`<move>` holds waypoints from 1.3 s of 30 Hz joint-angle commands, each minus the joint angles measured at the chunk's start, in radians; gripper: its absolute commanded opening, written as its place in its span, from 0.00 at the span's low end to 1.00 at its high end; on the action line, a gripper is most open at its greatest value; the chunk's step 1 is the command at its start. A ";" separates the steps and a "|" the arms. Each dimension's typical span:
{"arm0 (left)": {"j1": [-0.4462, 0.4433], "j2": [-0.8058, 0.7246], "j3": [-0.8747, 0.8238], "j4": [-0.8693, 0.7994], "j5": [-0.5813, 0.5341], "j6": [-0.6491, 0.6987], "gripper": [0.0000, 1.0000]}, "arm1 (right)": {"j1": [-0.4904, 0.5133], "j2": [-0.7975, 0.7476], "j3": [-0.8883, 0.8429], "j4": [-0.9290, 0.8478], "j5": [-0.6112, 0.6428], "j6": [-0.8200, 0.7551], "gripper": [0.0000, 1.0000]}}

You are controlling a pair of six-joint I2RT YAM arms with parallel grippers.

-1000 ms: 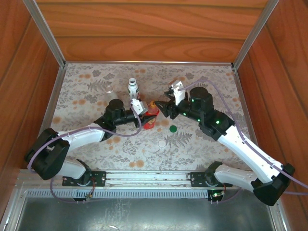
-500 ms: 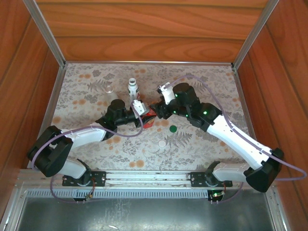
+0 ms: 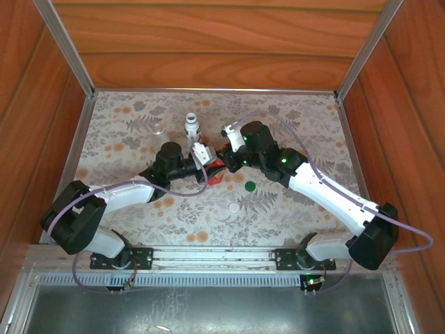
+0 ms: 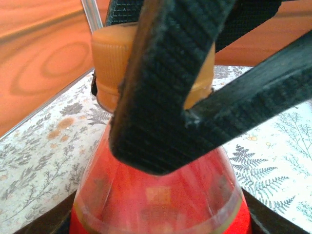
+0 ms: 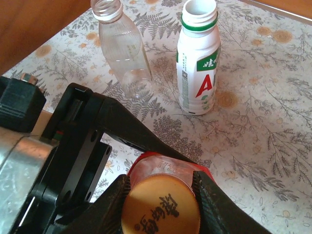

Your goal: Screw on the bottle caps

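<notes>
Here the table wears a pale cloth [image 3: 299,125] printed with grey ferns and orange flowers, shut in on three sides by wooden walls [image 3: 222,42], with metal posts [image 3: 68,47] rising at the far corners and a metal tray [image 3: 208,306] along the near edge below the arm bases. Both arms reach in to meet at the middle of the cloth, over the red bottle [image 4: 161,200]. The left gripper [image 3: 211,169] comes at it from the left and holds it by the body, dark fingers pressed against either side of the bottle low in the left wrist view. The gold cap [image 5: 161,209] sits on the bottle's neck, and the right gripper [image 5: 161,192] is closed on it, one ribbed finger touching each side of the cap. In the left wrist view those fingers [image 4: 161,83] cross in front of the cap and hide most of it. Beyond the pair, toward the far wall, the white bottle [image 5: 196,68] stands upright and uncapped, a green ring at its neck and a red and green label on its side. The clear bottle [image 5: 124,48] stands just beside it, also upright with an open mouth. The green cap [image 3: 249,186] lies on the cloth near the red bottle, under the right arm, and the white cap [image 3: 234,207] lies a little nearer the bases, apart from it.
</notes>
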 commanded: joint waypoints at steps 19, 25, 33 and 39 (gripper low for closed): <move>0.027 -0.181 -0.199 0.025 -0.172 -0.133 1.00 | -0.241 0.323 0.316 -0.046 0.174 -0.089 0.16; 0.069 -0.272 -0.279 0.028 -0.178 -0.191 1.00 | -0.319 0.557 0.555 -0.072 0.138 -0.144 0.16; 0.114 -0.354 -0.335 0.028 -0.184 -0.215 1.00 | -0.380 0.727 0.756 -0.152 0.092 -0.153 0.17; 0.125 -0.352 -0.333 0.027 -0.196 -0.215 1.00 | -0.387 0.730 0.737 -0.142 0.085 -0.150 0.25</move>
